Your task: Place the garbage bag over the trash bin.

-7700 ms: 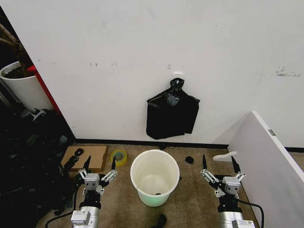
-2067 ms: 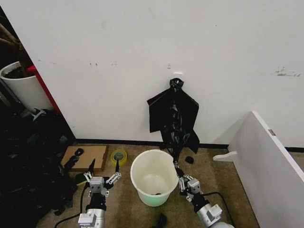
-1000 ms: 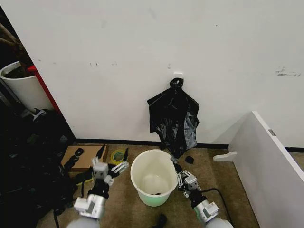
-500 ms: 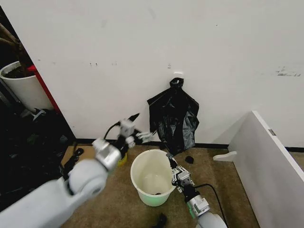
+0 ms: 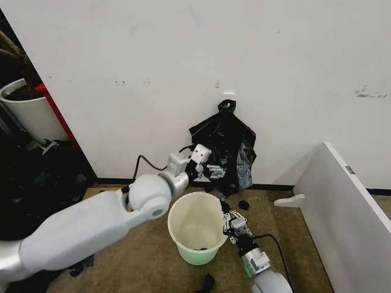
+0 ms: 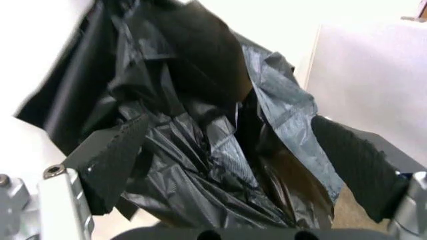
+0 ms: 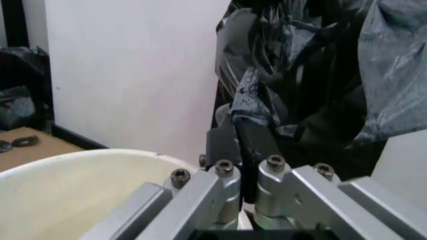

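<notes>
A: Head view first?

B: The garbage bag [image 5: 225,152] hangs on the wall, above and behind the trash bin [image 5: 197,227]. The left gripper [image 5: 212,170] is up against its front; the right gripper [image 5: 229,215] sits below the bag's bottom tip, beside the bin's rim.

A: Left wrist view?

B: 2 fingers [image 6: 110,156] spread wide, crinkled plastic between them, not clamped.

A: Right wrist?

B: Fingers [image 7: 252,150] pressed together, apparently pinching the bag's lower edge.

A: Progress?

B: Early, I'd judge: the bin stands unlined.
</notes>
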### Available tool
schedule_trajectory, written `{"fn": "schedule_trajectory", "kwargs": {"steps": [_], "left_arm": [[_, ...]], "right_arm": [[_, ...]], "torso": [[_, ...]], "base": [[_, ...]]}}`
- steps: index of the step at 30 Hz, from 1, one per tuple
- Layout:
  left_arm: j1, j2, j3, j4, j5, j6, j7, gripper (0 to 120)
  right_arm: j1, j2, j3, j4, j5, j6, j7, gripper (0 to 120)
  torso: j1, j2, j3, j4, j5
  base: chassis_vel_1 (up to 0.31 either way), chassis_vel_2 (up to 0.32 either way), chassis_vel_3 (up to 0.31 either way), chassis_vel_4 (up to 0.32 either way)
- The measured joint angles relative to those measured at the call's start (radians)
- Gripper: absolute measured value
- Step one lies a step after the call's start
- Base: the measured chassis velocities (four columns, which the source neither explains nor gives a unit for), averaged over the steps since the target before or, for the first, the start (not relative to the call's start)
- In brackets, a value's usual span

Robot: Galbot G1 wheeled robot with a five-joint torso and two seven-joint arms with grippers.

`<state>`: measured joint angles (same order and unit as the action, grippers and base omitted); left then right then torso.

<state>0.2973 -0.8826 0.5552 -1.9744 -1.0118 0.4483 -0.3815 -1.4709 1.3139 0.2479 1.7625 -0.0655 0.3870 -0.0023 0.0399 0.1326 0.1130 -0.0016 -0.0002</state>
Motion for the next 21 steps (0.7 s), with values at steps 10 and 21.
{"fn": "schedule_trajectory", "kwargs": {"steps": [10,21], "left_arm": [[-0.044,-0.087,0.019,0.128,-0.053,0.039,-0.003,94],[-0.064,-0.158,0.049,0.225,-0.069,0.028,0.02,72]], "right_arm": [[0.001,-0.008,0.004,0.005,0.004,0.0,0.0,0],[0.002,-0.011,0.0,0.026,0.009,-0.005,-0.001,0]], "torso": [[0.0,0.0,0.0,0.0,-0.0002],[0.0,0.0,0.0,-0.0001,-0.0002]], "base": [[0.0,0.0,0.0,0.0],[0.0,0.0,0.0,0.0]]}}
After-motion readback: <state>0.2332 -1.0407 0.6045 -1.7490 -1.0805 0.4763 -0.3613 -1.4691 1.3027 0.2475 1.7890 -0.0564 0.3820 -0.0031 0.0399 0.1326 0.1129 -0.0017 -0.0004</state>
